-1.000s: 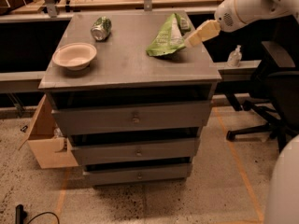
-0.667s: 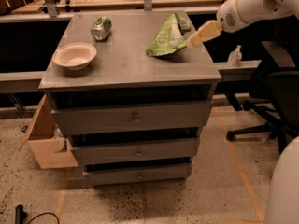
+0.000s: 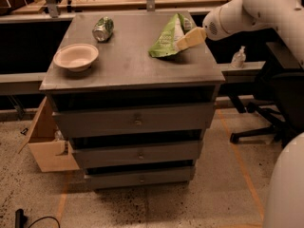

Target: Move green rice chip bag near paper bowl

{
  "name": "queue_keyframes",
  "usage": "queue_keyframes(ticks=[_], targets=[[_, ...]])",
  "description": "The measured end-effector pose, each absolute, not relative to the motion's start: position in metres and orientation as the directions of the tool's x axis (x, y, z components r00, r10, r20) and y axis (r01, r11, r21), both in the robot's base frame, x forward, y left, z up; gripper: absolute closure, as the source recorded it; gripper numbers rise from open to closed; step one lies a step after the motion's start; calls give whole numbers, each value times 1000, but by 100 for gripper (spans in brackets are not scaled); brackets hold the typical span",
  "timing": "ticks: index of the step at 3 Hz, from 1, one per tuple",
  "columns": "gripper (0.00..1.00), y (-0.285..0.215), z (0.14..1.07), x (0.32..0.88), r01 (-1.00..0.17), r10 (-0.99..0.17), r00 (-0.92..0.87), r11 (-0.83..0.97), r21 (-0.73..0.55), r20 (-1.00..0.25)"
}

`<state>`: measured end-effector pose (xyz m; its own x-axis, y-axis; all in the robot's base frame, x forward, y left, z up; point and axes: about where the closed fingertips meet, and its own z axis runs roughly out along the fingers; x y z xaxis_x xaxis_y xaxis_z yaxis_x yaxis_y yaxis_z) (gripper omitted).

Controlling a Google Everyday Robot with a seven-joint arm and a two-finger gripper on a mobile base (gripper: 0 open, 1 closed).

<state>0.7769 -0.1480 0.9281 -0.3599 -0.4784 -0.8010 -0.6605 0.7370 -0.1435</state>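
Although the green rice chip bag (image 3: 166, 42) is touched at right by the gripper (image 3: 189, 39), hold impossible to tell, its carry left to the well-apart paper bowl (image 3: 76, 57) is judged undone.

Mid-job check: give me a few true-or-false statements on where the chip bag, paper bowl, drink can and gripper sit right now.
1. The light-green glossy chip bag lies on the grey cabinet top. True.
2. The bag touches the shallow round off-white paper bowl. False: they are well apart, with bare cabinet top between them. The bowl is near the front left corner in the camera view and the bag is toward the right.
3. The robot's gripper is at the bag's right edge. True.
4. The green-and-silver drink can stands upright inside the bowl. False: it lies on its side on the cabinet top, behind the bowl.
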Motion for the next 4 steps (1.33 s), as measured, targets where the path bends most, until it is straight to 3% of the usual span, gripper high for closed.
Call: queue_keyframes(ticks=[1,2,4], targets=[[0,-123,903,794,-663,-447,-379,742,-100,-810],[18,-104,877,803,-677,-422,-402,734,-46,-812],[63,-81,878,813,-706,-423,-365,706,-49,-829]])
